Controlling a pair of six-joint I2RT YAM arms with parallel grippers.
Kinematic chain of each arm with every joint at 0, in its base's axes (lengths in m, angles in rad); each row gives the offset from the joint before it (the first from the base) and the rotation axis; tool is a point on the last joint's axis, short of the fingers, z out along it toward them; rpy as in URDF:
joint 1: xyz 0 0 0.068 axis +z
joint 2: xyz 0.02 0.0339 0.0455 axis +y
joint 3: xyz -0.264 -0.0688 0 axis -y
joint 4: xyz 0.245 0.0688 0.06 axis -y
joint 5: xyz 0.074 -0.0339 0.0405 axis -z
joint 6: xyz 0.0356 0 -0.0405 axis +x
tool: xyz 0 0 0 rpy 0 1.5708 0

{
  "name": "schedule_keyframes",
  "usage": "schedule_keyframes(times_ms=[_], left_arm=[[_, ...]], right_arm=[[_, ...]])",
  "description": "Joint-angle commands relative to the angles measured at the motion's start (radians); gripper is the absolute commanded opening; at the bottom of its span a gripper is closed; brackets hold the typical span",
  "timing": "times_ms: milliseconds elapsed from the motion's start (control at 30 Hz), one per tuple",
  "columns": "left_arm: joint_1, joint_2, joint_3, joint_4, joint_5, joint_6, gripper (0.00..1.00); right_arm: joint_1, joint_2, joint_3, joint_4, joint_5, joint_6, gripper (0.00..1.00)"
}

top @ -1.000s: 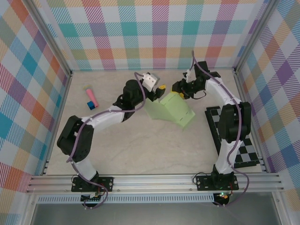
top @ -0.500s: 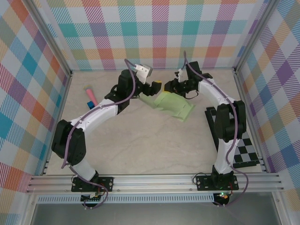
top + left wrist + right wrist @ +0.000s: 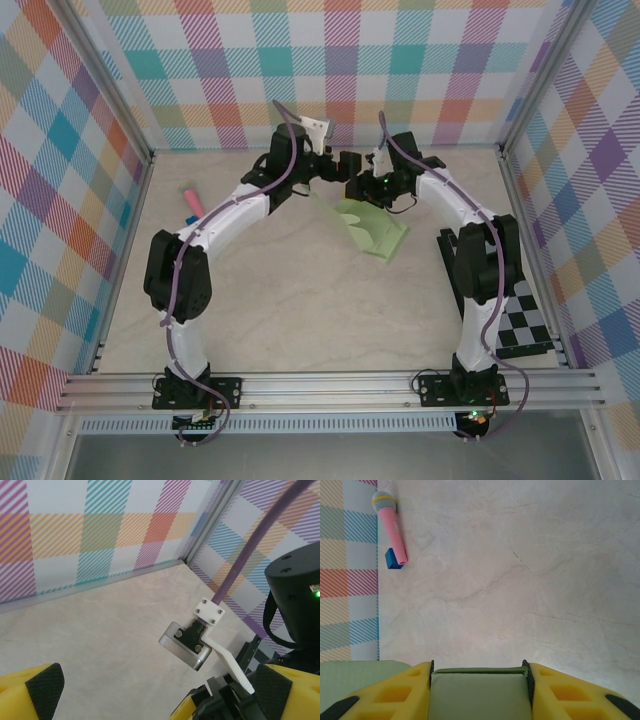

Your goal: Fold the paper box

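Paper box (image 3: 378,230) gripped by right claw (image 3: 479,679) at tabletop (image 3: 300,310) 12 o'clock; left claw (image 3: 159,687) spread wide just beside it; pink stick (image 3: 192,200) lying at 10 o'clock

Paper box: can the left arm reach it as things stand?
Probably yes. The left gripper is open, beside the upper edge of the paper box, with nothing visibly between them. The right gripper clamps that edge close by, so room there looks tight.

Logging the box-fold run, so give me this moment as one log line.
left gripper open, empty | right gripper shut on paper box edge | fold unfinished, far end tilted down toward table
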Motion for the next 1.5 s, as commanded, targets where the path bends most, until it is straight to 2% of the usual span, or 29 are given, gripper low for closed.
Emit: schedule_keyframes(times_ms=[0, 100, 200, 267, 367, 467, 533, 700, 833, 900, 1033, 1167, 1333, 1467], left_arm=[[0.044, -0.040, 0.161, -0.139, 0.049, -0.036, 1.00], [0.075, -0.046, 0.189, -0.236, 0.028, 0.022, 1.00], [0.099, -0.034, 0.220, -0.313, 0.098, 0.090, 1.00], [0.097, -0.034, 0.207, -0.317, 0.159, 0.184, 1.00], [0.096, -0.046, 0.100, -0.216, 0.268, 0.298, 1.00], [0.088, -0.082, -0.021, -0.051, 0.366, 0.287, 1.00], [0.062, -0.107, -0.066, 0.004, 0.332, 0.277, 1.00], [0.010, -0.138, -0.088, -0.014, 0.261, 0.342, 1.00], [0.010, -0.217, -0.285, 0.311, 0.275, 0.292, 1.00], [0.010, -0.250, -0.335, 0.399, 0.269, 0.301, 1.00], [0.012, -0.256, -0.320, 0.307, 0.285, 0.400, 1.00], [0.017, -0.286, -0.369, 0.375, 0.260, 0.447, 1.00], [0.019, -0.295, -0.372, 0.348, 0.320, 0.621, 1.00], [0.043, -0.309, -0.378, 0.384, 0.279, 0.598, 1.00]], right_arm=[[-0.001, 0.039, -0.017, -0.055, 0.143, -0.073, 0.43], [-0.001, 0.038, -0.014, -0.055, 0.126, -0.088, 0.43], [0.001, 0.035, -0.019, -0.047, 0.112, -0.101, 0.42], [0.008, 0.028, -0.019, -0.042, 0.099, -0.120, 0.42], [0.019, 0.003, -0.020, -0.028, 0.070, -0.173, 0.42], [0.019, -0.033, -0.014, -0.029, 0.077, -0.221, 0.42], [0.019, -0.056, -0.004, -0.040, 0.100, -0.224, 0.42], [0.038, -0.116, -0.016, -0.027, 0.138, -0.165, 0.42], [0.053, -0.202, -0.090, 0.074, 0.136, -0.120, 0.41], [0.056, -0.245, -0.120, 0.112, 0.138, -0.131, 0.41], [0.083, -0.319, -0.164, 0.141, 0.178, -0.198, 0.40], [0.112, -0.357, -0.190, 0.143, 0.198, -0.254, 0.40], [0.135, -0.363, -0.199, 0.131, 0.200, -0.278, 0.41], [0.134, -0.343, -0.190, 0.094, 0.238, -0.299, 0.41]])
